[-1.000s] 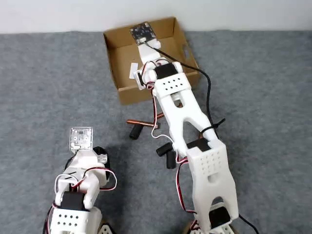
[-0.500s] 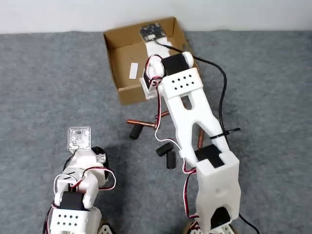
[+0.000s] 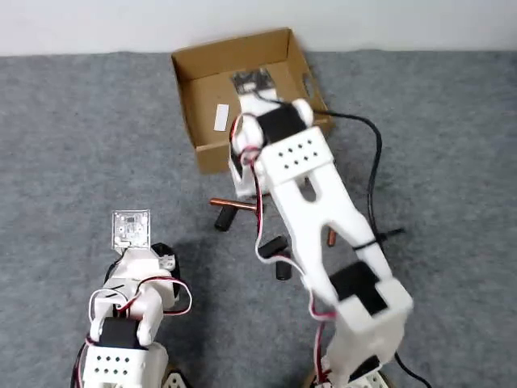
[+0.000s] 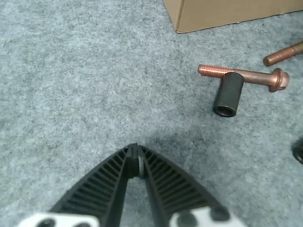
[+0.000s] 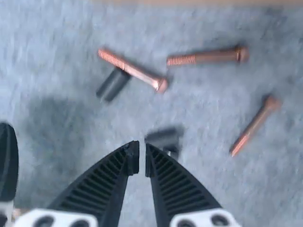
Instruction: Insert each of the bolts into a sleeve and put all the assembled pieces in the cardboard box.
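Observation:
The cardboard box point(image 3: 242, 89) stands at the far side of the grey carpet; only a white label point(image 3: 220, 117) shows on its floor. In front of it lie copper bolts point(image 3: 234, 203) point(image 3: 331, 236) and black sleeves point(image 3: 224, 218) point(image 3: 275, 245), all loose. My right gripper point(image 5: 142, 158) hangs shut and empty above a sleeve point(image 5: 163, 138), with three bolts point(image 5: 130, 69) point(image 5: 206, 56) point(image 5: 253, 125) and another sleeve point(image 5: 112, 84) beyond it. My left gripper point(image 4: 137, 152) is shut and empty over bare carpet, short of a bolt point(image 4: 244, 75) with a sleeve point(image 4: 228, 94) lying against it.
The right arm point(image 3: 311, 186) stretches from the near edge up to the box's front wall and covers part of the bolt pile. The left arm point(image 3: 133, 307) sits at the near left. A box corner point(image 4: 227, 12) shows in the left wrist view.
The right arm has pulled its wrist back from over the box toward the bolts and sleeves in front of it. The left arm has not moved.

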{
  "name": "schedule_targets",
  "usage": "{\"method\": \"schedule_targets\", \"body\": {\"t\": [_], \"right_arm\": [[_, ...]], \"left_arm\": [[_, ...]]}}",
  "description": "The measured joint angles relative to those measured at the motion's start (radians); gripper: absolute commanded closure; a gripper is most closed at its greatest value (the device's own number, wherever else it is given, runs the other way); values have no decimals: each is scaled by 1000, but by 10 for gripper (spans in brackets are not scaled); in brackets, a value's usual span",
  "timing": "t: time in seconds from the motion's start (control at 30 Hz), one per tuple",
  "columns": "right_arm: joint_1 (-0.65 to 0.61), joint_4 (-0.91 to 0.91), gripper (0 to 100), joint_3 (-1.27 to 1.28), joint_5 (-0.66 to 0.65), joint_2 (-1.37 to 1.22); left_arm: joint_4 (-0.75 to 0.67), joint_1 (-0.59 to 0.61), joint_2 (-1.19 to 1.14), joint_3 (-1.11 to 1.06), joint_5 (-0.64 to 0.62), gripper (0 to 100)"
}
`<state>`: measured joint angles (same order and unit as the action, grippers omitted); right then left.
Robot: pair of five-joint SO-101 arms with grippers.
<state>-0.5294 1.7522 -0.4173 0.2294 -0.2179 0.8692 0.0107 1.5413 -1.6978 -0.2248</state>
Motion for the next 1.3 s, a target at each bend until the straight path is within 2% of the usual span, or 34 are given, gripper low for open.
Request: {"method": "schedule_targets", "body": {"t": [0.13,0.2,0.37,0.77,0.97,1.1,1.23,1.3], "right_arm": [[-2,0,797,245,60,150],[0,0,766,356,80,201],[-9,-44,809,546,95,239],[-54,-384,821,848,95,239],[-57,-557,821,954,95,239],[-57,-601,828,962,95,170],[-38,-615,995,956,95,100],[-11,-614,966,947,95,92]], "left_arm": [[0,0,0,0,0,994],[0,0,0,0,0,994],[0,0,0,0,0,994],[0,0,0,0,0,994],[0,-2,0,0,0,994],[0,-2,0,0,0,994],[0,-2,0,0,0,994],[0,-2,0,0,0,994]]}}
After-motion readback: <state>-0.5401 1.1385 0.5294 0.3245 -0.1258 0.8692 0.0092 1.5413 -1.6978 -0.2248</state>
